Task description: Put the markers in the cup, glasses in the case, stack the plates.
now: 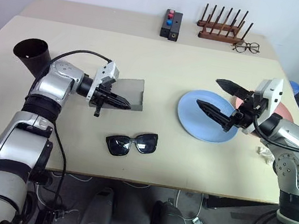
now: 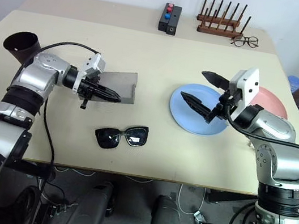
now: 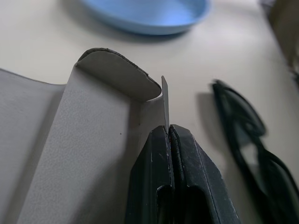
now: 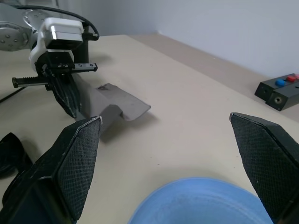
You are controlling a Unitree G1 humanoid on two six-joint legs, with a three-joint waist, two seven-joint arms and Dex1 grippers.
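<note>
Case [image 1: 131,93]: grey, hinged, lying open at table centre-left, one thin wall pinched between the closed left fingers [image 3: 170,154].
Glasses [image 1: 131,143]: black thick-framed sunglasses, dark lenses, folded, lying at 6 o'clock of the case, apart from it.
Cup [image 1: 32,55]: matte black, tapered, upright, at 9 o'clock.
Plates: light blue [image 1: 191,122] at 3 o'clock; pink [image 2: 271,102] just beyond it.

Head pair: high over the desk [image 1: 163,62], facing forward and down, both arms within frame, nearly identical coverage. Left wrist view: very close, sighting along closed jaws pinching a wall of the grey case [image 3: 84,140], sunglasses [image 3: 247,140] beside, blue plate [image 3: 149,14] beyond. Right wrist view: low over the blue plate, between wide-set jaws, facing the left gripper [image 4: 70,100] and case. Shared everywhere: case, blue plate.
</note>
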